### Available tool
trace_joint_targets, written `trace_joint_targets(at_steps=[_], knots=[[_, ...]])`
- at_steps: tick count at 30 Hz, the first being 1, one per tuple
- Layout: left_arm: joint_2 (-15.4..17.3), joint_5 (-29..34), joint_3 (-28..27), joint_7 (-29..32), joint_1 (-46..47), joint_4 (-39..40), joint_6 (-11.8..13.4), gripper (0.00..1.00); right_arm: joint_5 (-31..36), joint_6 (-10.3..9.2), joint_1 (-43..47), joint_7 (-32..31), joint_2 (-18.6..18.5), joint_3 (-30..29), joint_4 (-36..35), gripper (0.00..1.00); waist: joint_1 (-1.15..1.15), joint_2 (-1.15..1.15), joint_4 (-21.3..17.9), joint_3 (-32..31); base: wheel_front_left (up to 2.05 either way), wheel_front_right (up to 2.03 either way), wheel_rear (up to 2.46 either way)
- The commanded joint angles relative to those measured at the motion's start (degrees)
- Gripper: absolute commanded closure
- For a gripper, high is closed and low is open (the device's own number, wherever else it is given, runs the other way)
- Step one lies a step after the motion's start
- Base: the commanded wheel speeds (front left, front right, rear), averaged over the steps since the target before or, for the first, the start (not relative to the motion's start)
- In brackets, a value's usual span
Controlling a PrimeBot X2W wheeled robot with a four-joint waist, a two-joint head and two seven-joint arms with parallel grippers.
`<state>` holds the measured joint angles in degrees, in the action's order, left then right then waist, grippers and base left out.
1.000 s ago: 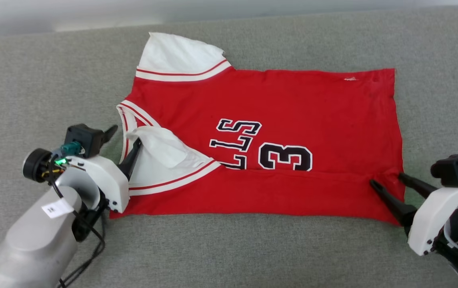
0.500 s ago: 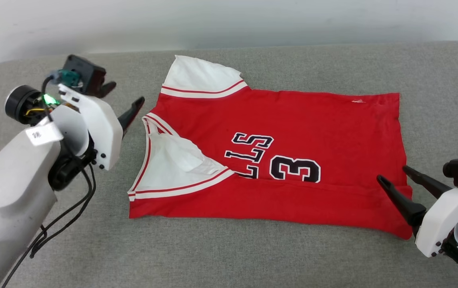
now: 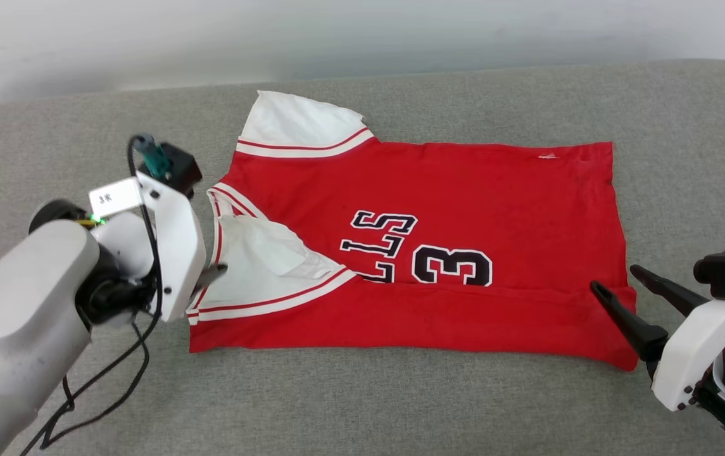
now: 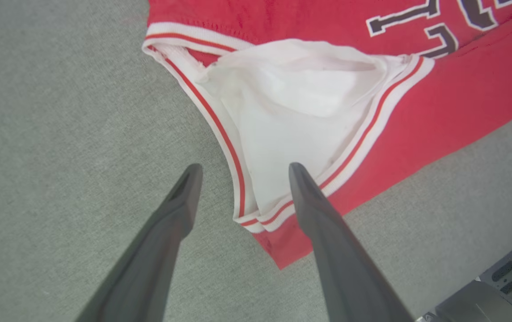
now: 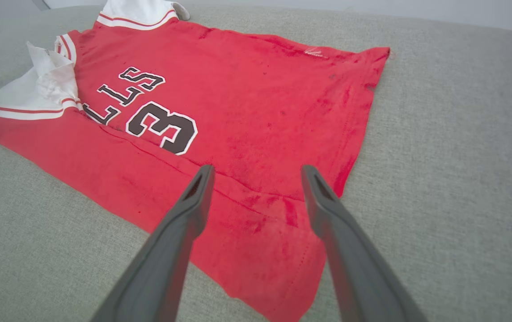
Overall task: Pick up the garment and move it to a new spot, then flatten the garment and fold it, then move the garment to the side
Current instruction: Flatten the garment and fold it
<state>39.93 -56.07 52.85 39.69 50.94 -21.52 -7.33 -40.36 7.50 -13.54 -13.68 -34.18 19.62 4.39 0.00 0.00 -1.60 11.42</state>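
**Garment flat, lengthwise between the two arms; both grippers open and empty**

The garment (image 3: 463,190) lies spread on the grey padded surface (image 3: 362,392). Its long axis runs side to side across the head view, neck end toward the robot's left and hem (image 3: 615,209) toward its right. The near long edge lies turned over onto the chest, covering the foot of the lettering. Each arm stands at its own end, neither clearly nearer. The left gripper (image 4: 244,166) has its jaws spread wide astride the striped corner of the white sleeve (image 4: 300,116) and grips nothing; it is held above the cloth, not touching it. The right gripper (image 3: 617,278) has its jaws equally wide over the near hem corner, also empty. In my judgement, the next move turns on both jaws closing on these two near corners.
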Motion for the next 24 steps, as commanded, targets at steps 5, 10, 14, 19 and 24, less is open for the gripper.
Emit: trace_joint_targets(at_steps=[5, 10, 14, 19, 24], knots=[[0.7, -1.6, 3.0, 4.1, -3.0, -1.2, -0.1, 0.0, 0.0, -0.02, -0.6, -0.5, 0.4, 0.2, 0.0, 0.0, 0.0, 0.0, -1.1, 1.1, 0.0, 0.0, 0.0], [0.4, -1.4, 5.4, 4.5, -5.2, -3.6, -0.1, 0.0, -0.2, -0.02, -1.4, -0.4, 0.6, 0.8, 0.4, 0.0, 0.0, 0.0, -1.8, 1.8, 0.0, 0.0, 0.0], [-0.8, -2.0, 7.1, 4.1, -7.4, -6.8, 0.0, 0.0, -0.1, -0.02, -2.2, -0.4, 1.0, 1.7, 0.8, 0.0, 0.0, 0.0, -2.2, 2.2, 0.0, 0.0, 0.0], [-1.8, -2.8, 9.2, 1.8, -7.5, -6.6, 0.0, 1.0, 0.0, -0.02, -4.8, -1.1, -0.9, 1.9, 0.3, 0.0, 0.0, 0.0, -2.2, 1.4, 0.0, 0.0, 0.0], [0.4, -3.0, 9.5, -1.1, -5.4, -3.7, 0.0, 1.0, 0.1, -0.02, -8.5, -7.6, -6.2, 4.1, -2.0, 0.0, 0.0, 0.0, -2.0, 0.0, 0.0, 0.0, 0.0]])
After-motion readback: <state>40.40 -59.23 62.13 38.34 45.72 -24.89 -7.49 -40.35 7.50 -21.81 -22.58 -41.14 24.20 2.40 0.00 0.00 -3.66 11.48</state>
